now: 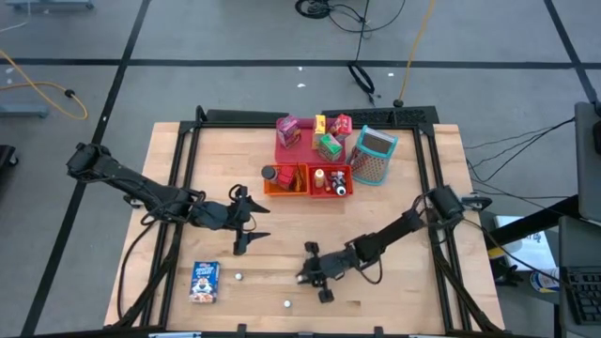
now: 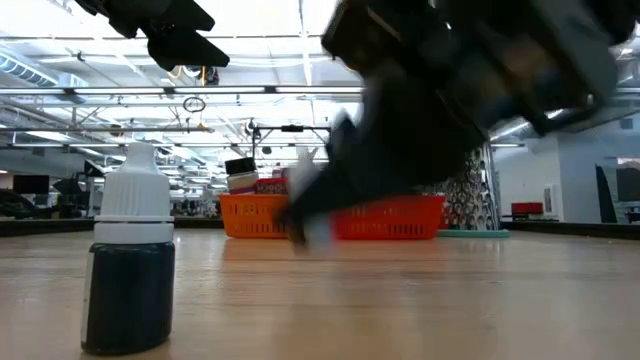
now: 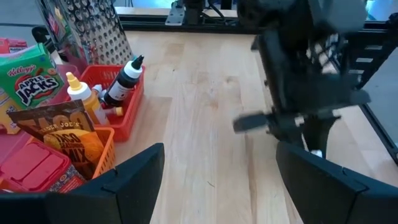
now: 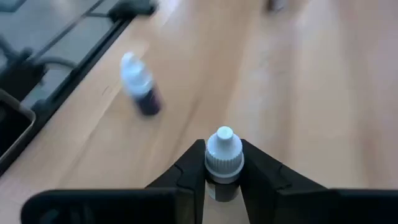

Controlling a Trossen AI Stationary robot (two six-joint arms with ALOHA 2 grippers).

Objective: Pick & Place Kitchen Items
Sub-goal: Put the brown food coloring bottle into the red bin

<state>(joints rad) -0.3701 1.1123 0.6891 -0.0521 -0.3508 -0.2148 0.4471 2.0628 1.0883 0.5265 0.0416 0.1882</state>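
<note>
Seen from above, a wooden table [image 1: 394,282] fills the middle of the frame; two dark arms reach in from the left and right edges. The right gripper [image 4: 222,163], low and right of centre in the overhead picture, is clenched on a tiny bottle [image 4: 222,155]; in its wrist picture the two fingers [image 4: 186,171] press the bottle's neck from both sides, and the white cap points up, so the bottle is upright between the fingers. A second small bottle [image 4: 140,85] sits on the wood in the upper left of that picture, apart from the fingers. The left gripper [image 1: 246,222] hangs left of centre with its fingers spread wide, holding nothing. The orange bin [image 1: 286,178] and red bin [image 1: 330,181] sit at upper centre, further up the frame from the held bottle; the right arm is judged nearer for a carry there. A blue cereal box [image 1: 205,281] lies at lower left.
</note>
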